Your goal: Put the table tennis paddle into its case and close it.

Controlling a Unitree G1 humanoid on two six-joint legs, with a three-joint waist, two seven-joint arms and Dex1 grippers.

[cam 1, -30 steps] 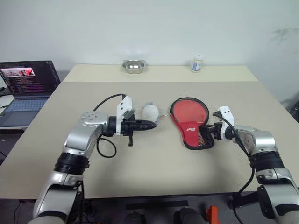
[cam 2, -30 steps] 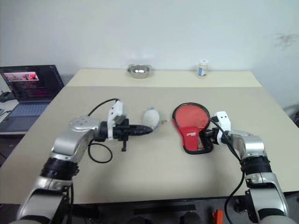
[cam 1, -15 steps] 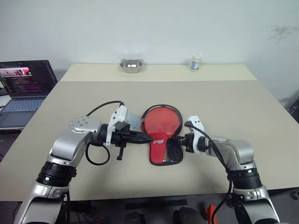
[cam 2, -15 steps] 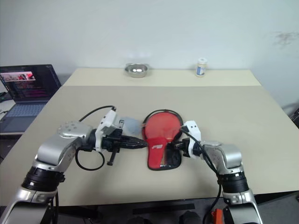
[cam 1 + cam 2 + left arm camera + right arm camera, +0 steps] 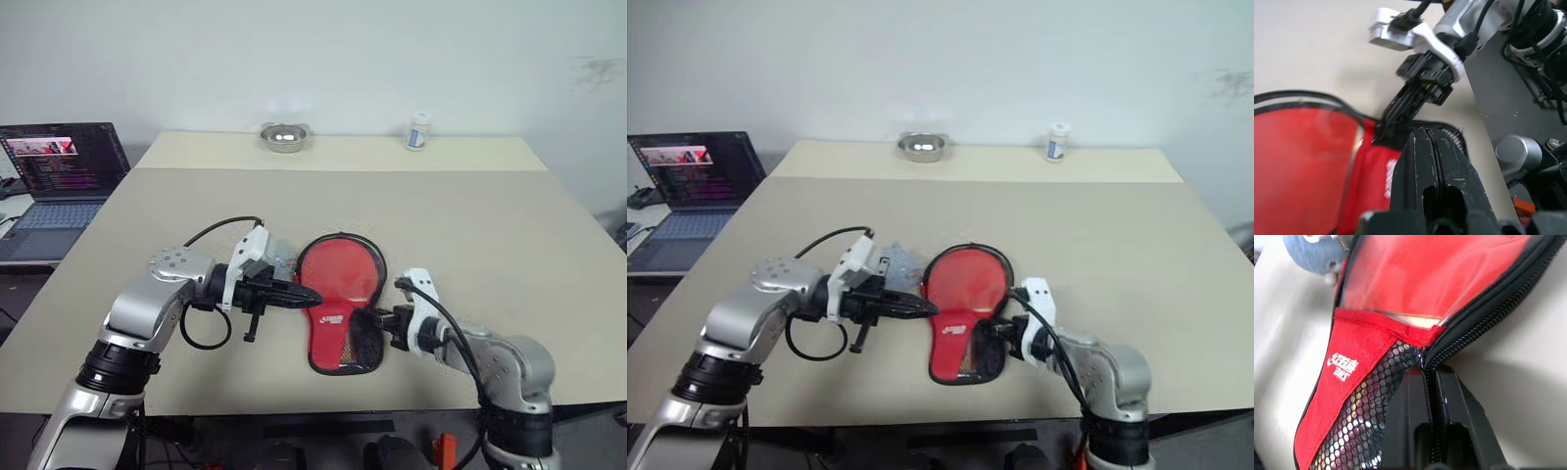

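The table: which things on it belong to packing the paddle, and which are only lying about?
For the job:
- case, red side up, with mesh pocket
- right gripper, shut on the case's zip edge
- left gripper, shut, at the case's side

Lying about:
- metal bowl
- small bottle
- laptop
- grey soft thing

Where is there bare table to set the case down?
Free: the wide stretch right of the case, out to the table edge; the middle band between the case and the bowl and bottle. Crowded: near centre, where both grippers, left and right, flank the case.
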